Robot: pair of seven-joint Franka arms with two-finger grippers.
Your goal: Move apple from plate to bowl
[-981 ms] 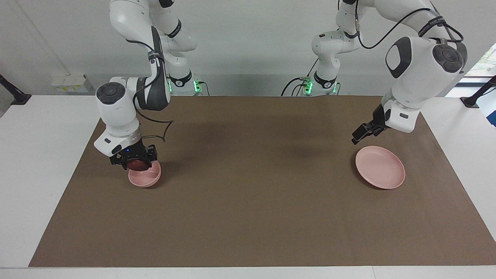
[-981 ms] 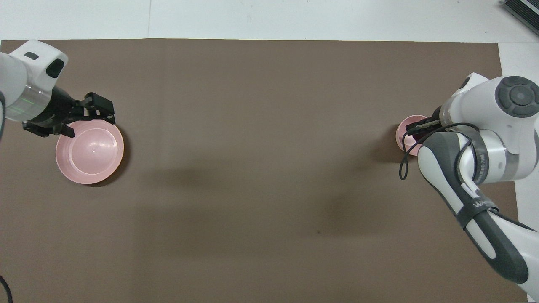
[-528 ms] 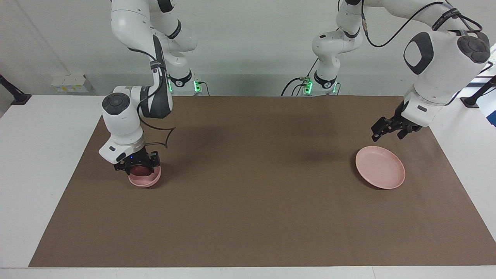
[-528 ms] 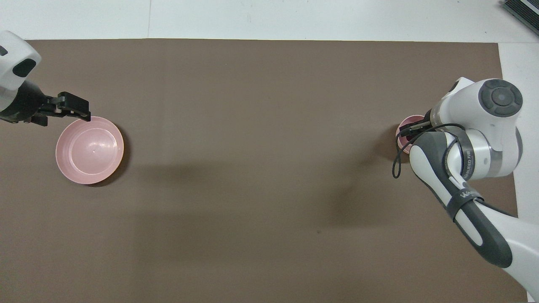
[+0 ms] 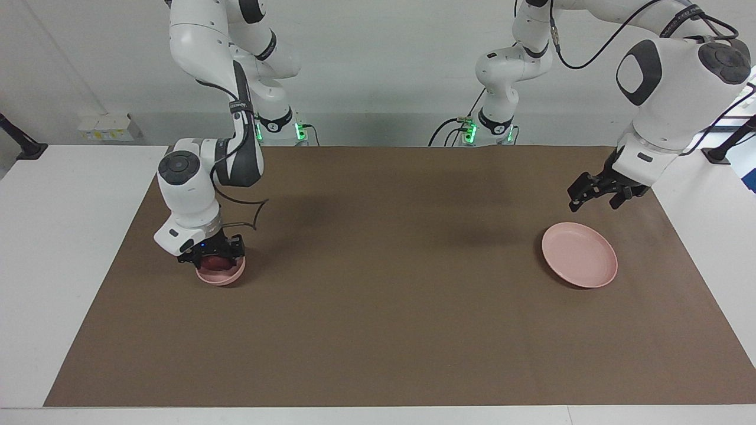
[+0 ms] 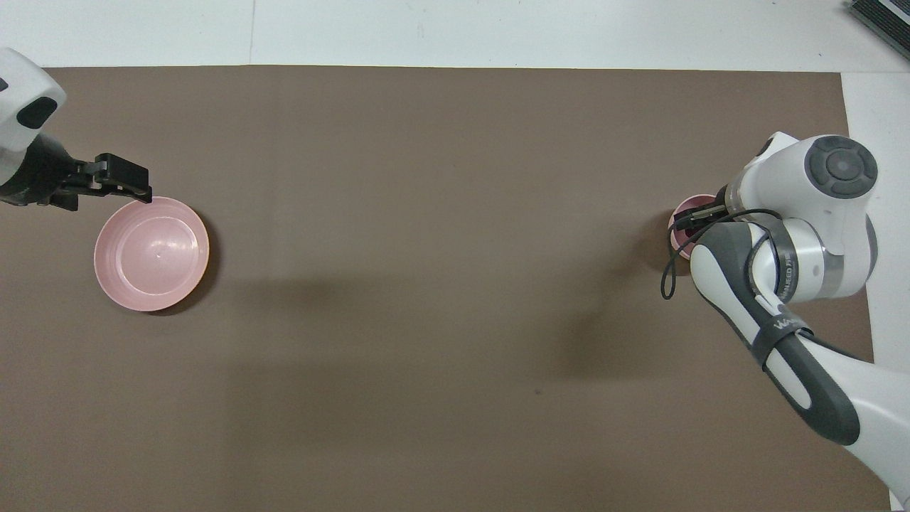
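Note:
The dark-red apple [image 5: 214, 262] sits low inside the small pink bowl [image 5: 229, 277] at the right arm's end of the table. My right gripper [image 5: 212, 258] reaches down into the bowl and is shut on the apple. In the overhead view only a sliver of the bowl [image 6: 683, 215] shows under the right arm; the apple is hidden there. The wide pink plate [image 5: 580, 255] lies empty at the left arm's end. My left gripper [image 5: 594, 197] hangs open and empty in the air over the mat beside the plate's [image 6: 151, 254] rim.
A brown mat [image 5: 390, 283] covers most of the white table [image 5: 65, 248]. The right arm's elbow and a loose black cable [image 5: 251, 209] hang over the mat beside the bowl.
My right gripper has lowered the apple from the bowl's rim down into the bowl. My left gripper has risen and pulled away from over the plate toward the left arm's end.

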